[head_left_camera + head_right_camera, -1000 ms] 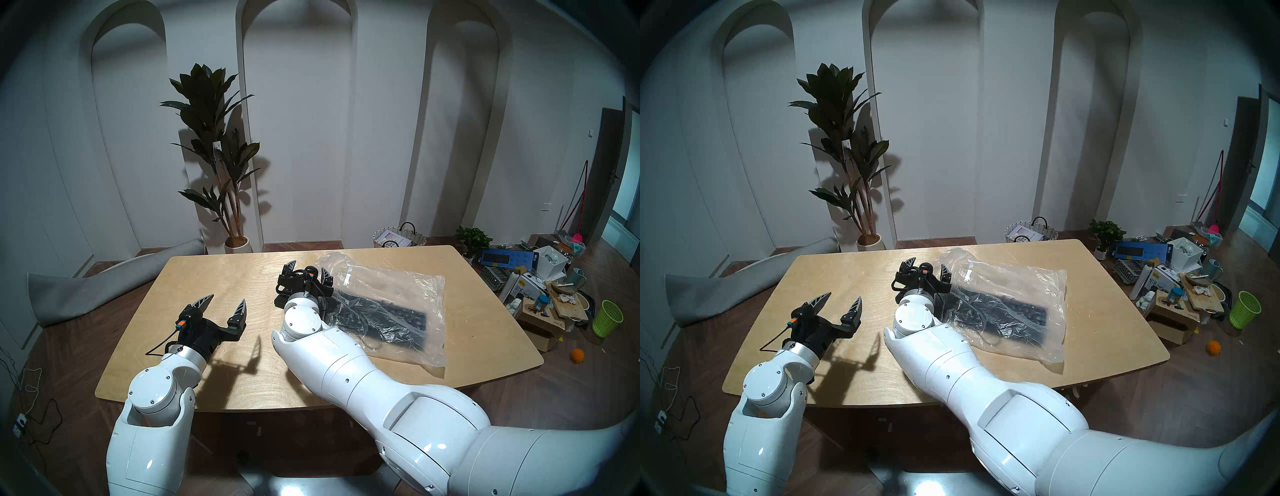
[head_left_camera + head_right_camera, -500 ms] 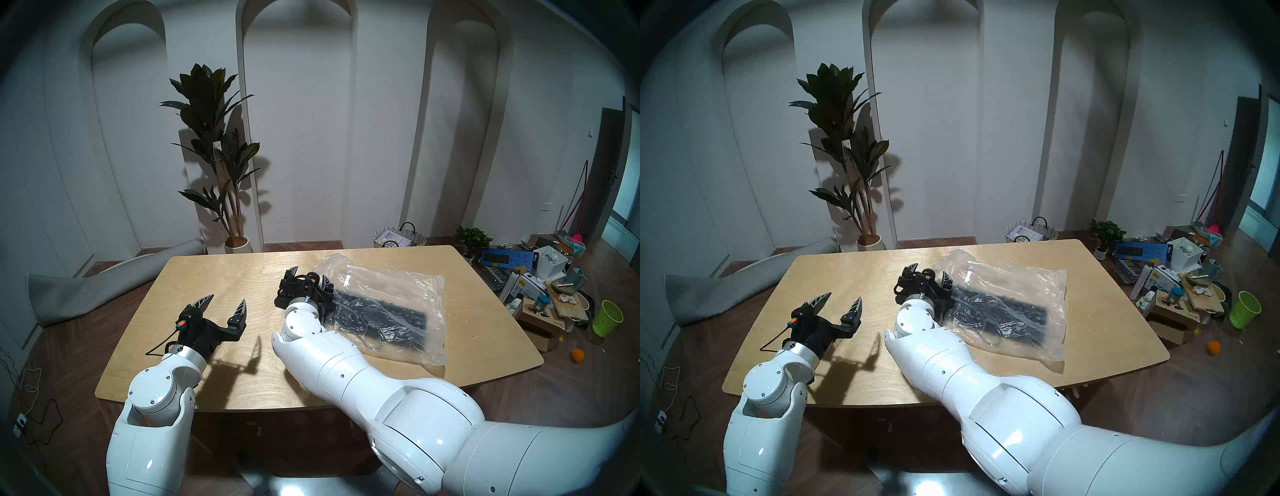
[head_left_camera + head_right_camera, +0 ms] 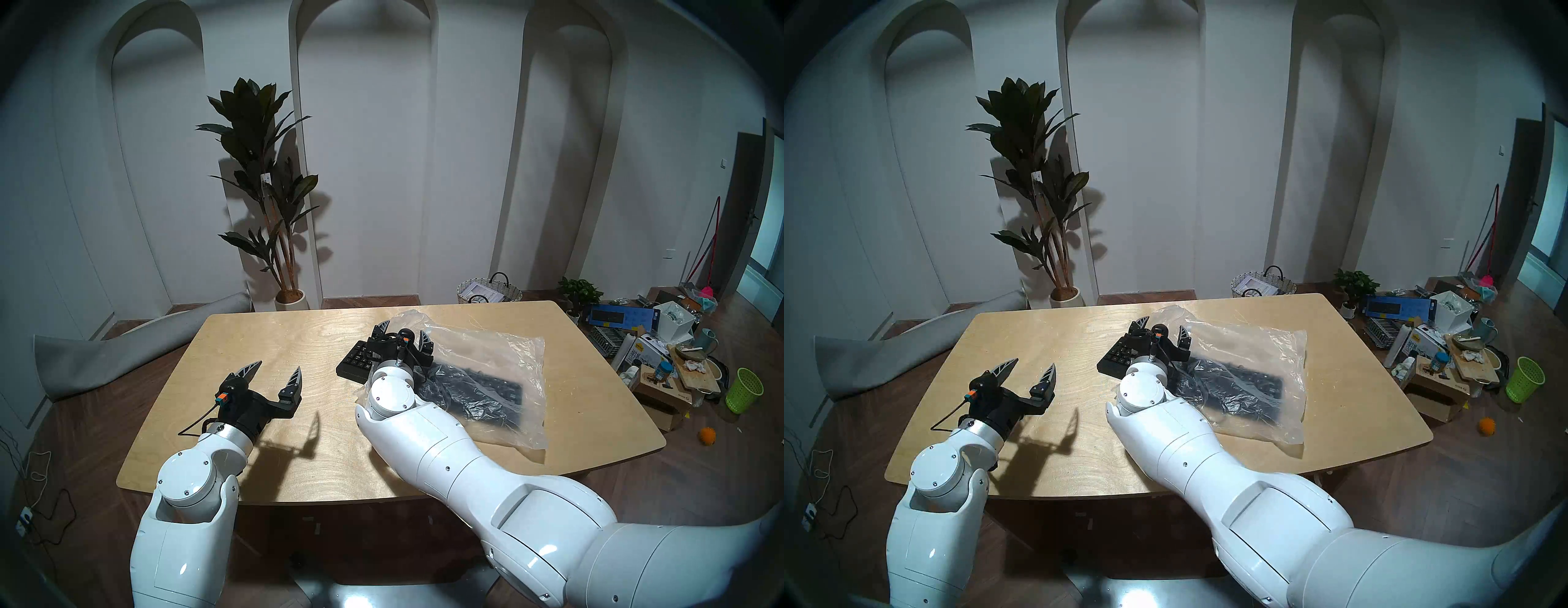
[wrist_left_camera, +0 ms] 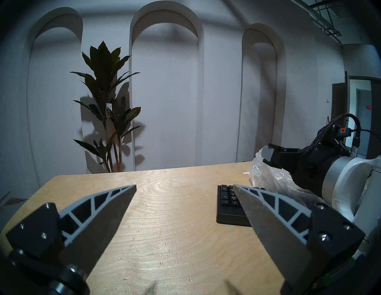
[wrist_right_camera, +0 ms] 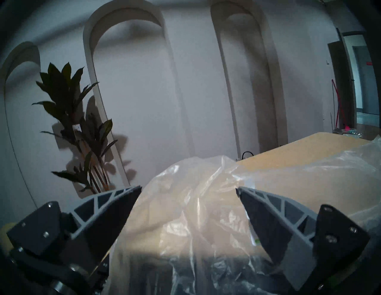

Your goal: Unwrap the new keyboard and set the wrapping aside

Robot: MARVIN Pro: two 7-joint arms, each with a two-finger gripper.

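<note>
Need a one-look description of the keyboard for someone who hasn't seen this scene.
On the wooden table, look beside the right gripper. The keyboard is a flat black slab, its number-pad end poking out of the clear plastic bag; nothing else on the table has keys.

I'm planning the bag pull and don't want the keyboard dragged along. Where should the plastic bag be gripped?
Probably the wrapping's loose far right part, coming from the right side. There it lies empty on the table, clear of the keyboard, whose bare end already pokes out on the left.
</note>
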